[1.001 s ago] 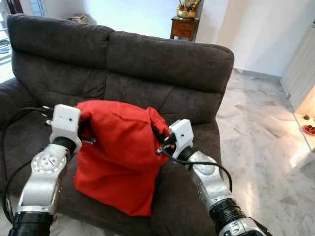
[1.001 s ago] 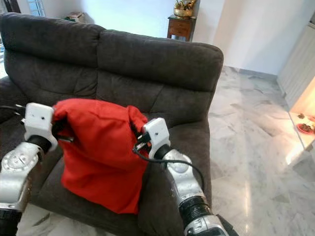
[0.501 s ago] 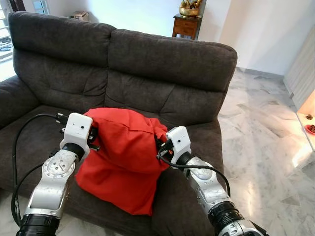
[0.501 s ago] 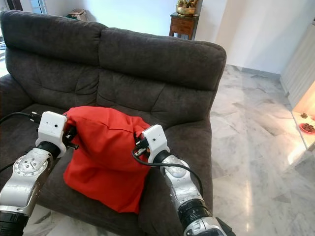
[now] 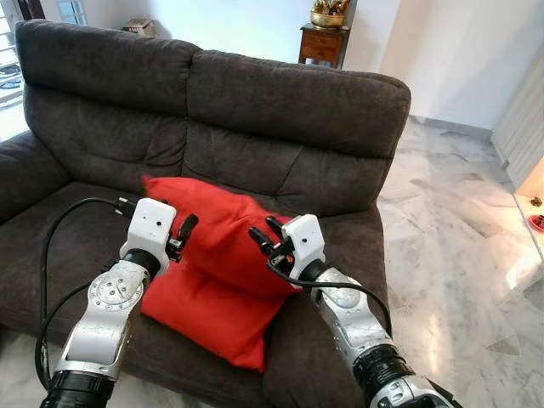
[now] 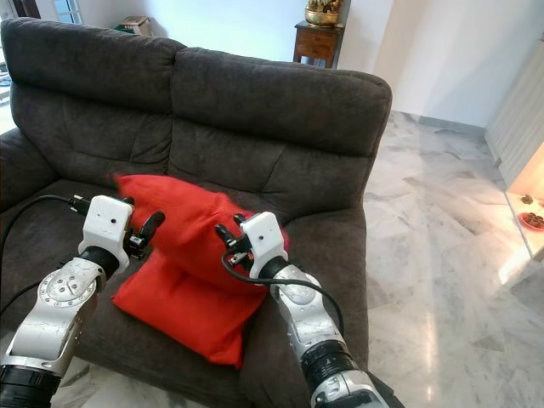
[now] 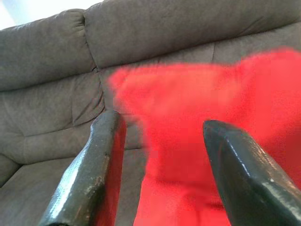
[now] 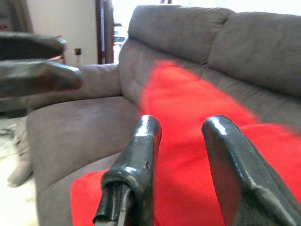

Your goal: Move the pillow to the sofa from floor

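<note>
1. A red pillow (image 5: 223, 272) is seen on the seat of a dark grey sofa (image 5: 280, 110), its upper part leaning toward the backrest and its lower corner hanging over the front edge of the seat.
2. The left gripper (image 5: 181, 234) is spread open and holds nothing; the pillow lies just ahead of it and toward its inner side.
3. The right gripper (image 5: 263, 238) is likewise parted and empty, with the pillow directly ahead of and below its fingers (image 8: 136, 174).
4. The pillow is bracketed between both grippers, each about equally near; its long axis runs diagonally from the backrest down to the seat's front edge.
5. The fabric is plain, soft and creased, blurred in the wrist views.
6. The placing is judged nearly complete; only withdrawal seems left.
</note>
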Controlling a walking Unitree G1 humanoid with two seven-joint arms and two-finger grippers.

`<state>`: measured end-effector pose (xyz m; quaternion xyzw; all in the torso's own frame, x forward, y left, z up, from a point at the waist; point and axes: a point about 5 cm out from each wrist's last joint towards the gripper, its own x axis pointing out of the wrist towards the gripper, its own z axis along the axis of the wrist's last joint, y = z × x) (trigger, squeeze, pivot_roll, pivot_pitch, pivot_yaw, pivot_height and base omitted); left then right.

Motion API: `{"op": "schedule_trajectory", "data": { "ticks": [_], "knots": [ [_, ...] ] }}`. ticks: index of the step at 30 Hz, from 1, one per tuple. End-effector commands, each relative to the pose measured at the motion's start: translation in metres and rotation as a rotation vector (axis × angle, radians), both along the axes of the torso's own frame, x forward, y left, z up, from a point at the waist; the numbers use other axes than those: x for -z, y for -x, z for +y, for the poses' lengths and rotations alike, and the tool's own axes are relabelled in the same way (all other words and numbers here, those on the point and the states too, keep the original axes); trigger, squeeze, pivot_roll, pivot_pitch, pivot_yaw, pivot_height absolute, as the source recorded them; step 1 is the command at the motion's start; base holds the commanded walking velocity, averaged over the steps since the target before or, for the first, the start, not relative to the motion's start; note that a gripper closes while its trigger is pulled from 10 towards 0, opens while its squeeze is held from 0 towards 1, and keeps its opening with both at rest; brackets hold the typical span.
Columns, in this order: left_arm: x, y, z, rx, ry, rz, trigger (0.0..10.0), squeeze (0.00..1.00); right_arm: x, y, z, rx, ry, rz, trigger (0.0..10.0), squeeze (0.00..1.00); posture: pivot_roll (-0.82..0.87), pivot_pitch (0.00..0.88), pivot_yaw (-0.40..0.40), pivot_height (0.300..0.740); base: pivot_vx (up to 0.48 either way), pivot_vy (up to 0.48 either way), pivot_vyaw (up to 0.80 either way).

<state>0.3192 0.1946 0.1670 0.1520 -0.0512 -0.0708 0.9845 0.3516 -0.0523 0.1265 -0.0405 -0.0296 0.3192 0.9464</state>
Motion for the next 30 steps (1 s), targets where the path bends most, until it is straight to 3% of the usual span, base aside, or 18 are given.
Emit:
{"op": "schedule_trajectory", "data": {
  "ticks": [1,2,3,5,8,9,10,11,12,15,16,19,22,25,27,30],
  "knots": [
    [0.01,-0.001,0.0,0.0,0.003,0.026,10.0,0.0,-0.001,-0.01,-0.028,0.16,-0.023,0.009,10.0,0.0,0.12,0.005,-0.048,0.74,0.0,0.0,0.0],
    [0.017,-0.001,0.003,-0.01,0.012,0.047,10.0,0.0,0.002,-0.012,-0.043,0.233,-0.043,0.031,10.0,0.0,0.12,0.0,-0.046,0.74,0.0,0.0,0.0],
    [0.017,-0.001,0.003,-0.01,0.012,0.047,10.0,0.0,0.002,-0.012,-0.043,0.233,-0.043,0.031,10.0,0.0,0.12,0.0,-0.046,0.74,0.0,0.0,0.0],
    [0.028,-0.001,0.007,-0.028,0.028,0.083,10.0,0.0,0.009,-0.013,-0.063,0.332,-0.067,0.067,10.0,0.0,0.11,0.0,-0.044,0.74,0.0,0.0,0.0],
    [0.061,0.002,0.02,-0.084,0.067,0.195,10.0,0.0,0.031,-0.007,-0.106,0.533,-0.094,0.163,10.0,0.0,0.1,0.0,-0.036,0.74,0.0,0.0,0.0],
    [0.061,0.002,0.02,-0.084,0.067,0.195,10.0,0.0,0.031,-0.007,-0.106,0.533,-0.094,0.163,10.0,0.0,0.1,0.0,-0.036,0.74,0.0,0.0,0.0],
    [0.095,0.01,0.031,-0.136,0.071,0.324,10.0,0.0,0.056,0.008,-0.142,0.689,-0.102,0.266,10.0,0.0,0.09,0.0,-0.029,0.74,0.0,0.0,0.0],
    [0.111,0.015,0.035,-0.161,0.078,0.386,10.0,0.0,0.068,0.017,-0.157,0.755,-0.111,0.315,10.0,0.0,0.07,0.0,-0.02,0.74,0.0,0.0,0.0],
    [0.111,0.015,0.035,-0.161,0.078,0.386,10.0,0.0,0.068,0.017,-0.157,0.755,-0.111,0.315,10.0,0.0,0.07,0.0,-0.02,0.74,0.0,0.0,0.0],
    [0.149,0.035,0.041,-0.214,0.08,0.551,10.0,0.0,0.103,0.049,-0.186,0.905,-0.126,0.465,10.0,0.0,0.05,0.0,-0.009,0.74,0.0,0.0,0.0],
    [0.149,0.035,0.041,-0.214,0.08,0.551,10.0,0.0,0.103,0.049,-0.186,0.905,-0.126,0.465,10.0,0.0,0.05,0.0,-0.009,0.74,0.0,0.0,0.0],
    [0.176,0.055,0.041,-0.244,0.053,0.677,10.0,0.0,0.135,0.083,-0.201,0.995,-0.08,0.612,10.0,0.0,0.03,0.0,0.009,0.74,0.0,0.0,0.0],
    [0.194,0.07,0.04,-0.278,0.079,0.762,10.0,0.0,0.159,0.112,-0.204,1.067,-0.085,0.739,10.0,0.0,0.01,0.0,0.016,0.74,0.0,0.0,0.0],
    [0.206,0.082,0.037,-0.279,0.063,0.826,10.0,0.0,0.171,0.127,-0.202,1.11,-0.105,0.81,10.0,0.0,0.0,0.0,0.025,0.74,0.0,0.0,0.0],
    [0.231,0.114,0.029,-0.248,-0.007,0.965,10.0,0.0,0.191,0.153,-0.193,1.132,-0.055,0.938,10.0,0.0,-0.03,0.0,0.036,0.74,0.0,0.0,0.0],
    [0.241,0.128,0.025,-0.265,-0.007,1.013,10.0,0.0,0.201,0.169,-0.188,1.131,-0.015,1.004,10.0,0.0,-0.02,0.0,0.031,0.74,0.0,0.0,0.0]
  ]
}}
